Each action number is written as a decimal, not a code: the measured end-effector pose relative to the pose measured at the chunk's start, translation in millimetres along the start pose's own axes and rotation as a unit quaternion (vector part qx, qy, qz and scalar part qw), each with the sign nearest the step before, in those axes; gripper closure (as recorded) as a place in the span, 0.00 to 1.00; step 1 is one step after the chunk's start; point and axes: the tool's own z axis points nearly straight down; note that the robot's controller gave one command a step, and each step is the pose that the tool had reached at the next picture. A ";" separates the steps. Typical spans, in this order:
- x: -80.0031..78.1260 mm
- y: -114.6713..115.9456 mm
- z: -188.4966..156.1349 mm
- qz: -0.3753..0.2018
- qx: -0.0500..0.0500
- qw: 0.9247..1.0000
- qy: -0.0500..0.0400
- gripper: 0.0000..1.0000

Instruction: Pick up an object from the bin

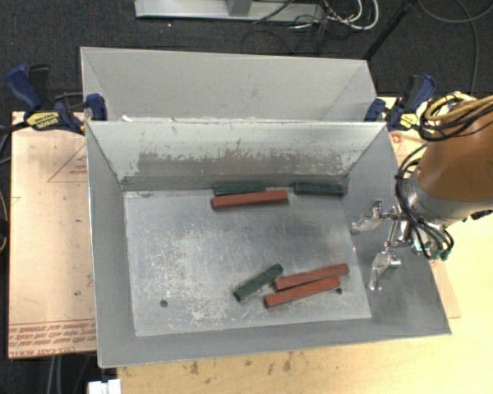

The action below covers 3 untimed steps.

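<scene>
**binwatcher:** Ok, camera view from above. Where's the gripper [364, 257] sitting, and is it open or what?

**iiwa_fan:** It's at the right side of the grey bin [107, 245], hanging over the sloped right wall, about where that wall meets the bin floor. The two metal fingers [366, 222] are spread well apart, so I'd call it wide open. Just bare bin metal shows between them. It isn't gripping anything, and it's not touching any of the bars. Whether a fingertip touches the wall itself, I can't tell from this angle.

**binwatcher:** What's closest to it?

**iiwa_fan:** Two red-brown bars at the front right of the floor, lying flat side by side, both tilted a bit and touching along their length. The upper red-brown bar [312, 276] has its right end nearest the gripper, near but clearly apart from it. The lower red-brown bar [300, 295] sits just in front of that one. A front green bar [258, 282] lies angled at their left ends, right up against them.

**binwatcher:** And the rest?

**iiwa_fan:** Well apart from the gripper, along the foot of the back wall. There's a back red-brown bar [249, 199] with a back-left green bar [238, 187] just behind it, touching or nearly so. Then a back-right green bar [319, 189] a little off to the right. All flat on the floor.
</scene>
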 end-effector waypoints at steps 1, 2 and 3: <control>-2.0 0.5 -3.8 -0.002 0.001 1.000 -0.004 0.00; -4.4 2.7 74.0 0.012 0.002 1.000 -0.012 1.00; -4.4 2.7 74.0 0.012 0.002 1.000 -0.012 1.00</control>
